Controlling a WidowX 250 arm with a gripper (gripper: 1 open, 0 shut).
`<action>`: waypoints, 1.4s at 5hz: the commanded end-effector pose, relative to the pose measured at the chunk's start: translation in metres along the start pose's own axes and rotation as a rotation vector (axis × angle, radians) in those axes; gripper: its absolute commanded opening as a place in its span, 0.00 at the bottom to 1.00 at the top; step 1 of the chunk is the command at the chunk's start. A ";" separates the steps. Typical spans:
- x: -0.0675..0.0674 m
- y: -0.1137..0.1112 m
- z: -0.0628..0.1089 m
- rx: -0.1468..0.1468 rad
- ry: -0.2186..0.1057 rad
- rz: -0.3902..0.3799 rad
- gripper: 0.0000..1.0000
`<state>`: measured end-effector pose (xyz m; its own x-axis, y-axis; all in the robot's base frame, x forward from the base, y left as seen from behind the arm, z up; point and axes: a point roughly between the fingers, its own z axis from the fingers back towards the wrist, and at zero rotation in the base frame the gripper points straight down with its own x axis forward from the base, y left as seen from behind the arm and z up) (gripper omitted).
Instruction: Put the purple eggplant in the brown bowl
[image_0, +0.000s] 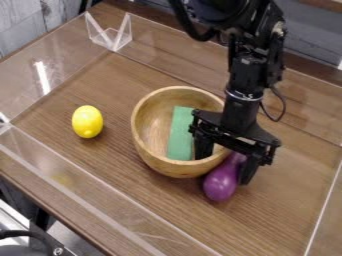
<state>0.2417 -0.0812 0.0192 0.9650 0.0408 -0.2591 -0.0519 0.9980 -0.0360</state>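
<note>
Wooden table (80, 185) under bowl (144, 140), lemon (87, 121)

Lemon (87, 121) left of bowl (148, 127); block (181, 134) inside bowl; eggplant (221, 184) front-right (outside bowl, under jaws (227, 150)).

Open tabletop left of bowl (150, 148)

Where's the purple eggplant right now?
In the camera view, the purple eggplant lies on the table, outside the brown bowl, just off its lower-right rim, below the gripper.
</note>
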 end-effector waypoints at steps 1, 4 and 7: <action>-0.017 -0.012 -0.023 0.018 0.093 -0.018 1.00; -0.020 -0.014 -0.024 0.020 0.103 -0.013 1.00; -0.022 -0.016 -0.024 0.021 0.113 -0.009 1.00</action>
<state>0.2362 -0.0867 0.0189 0.9574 0.0533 -0.2836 -0.0622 0.9978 -0.0225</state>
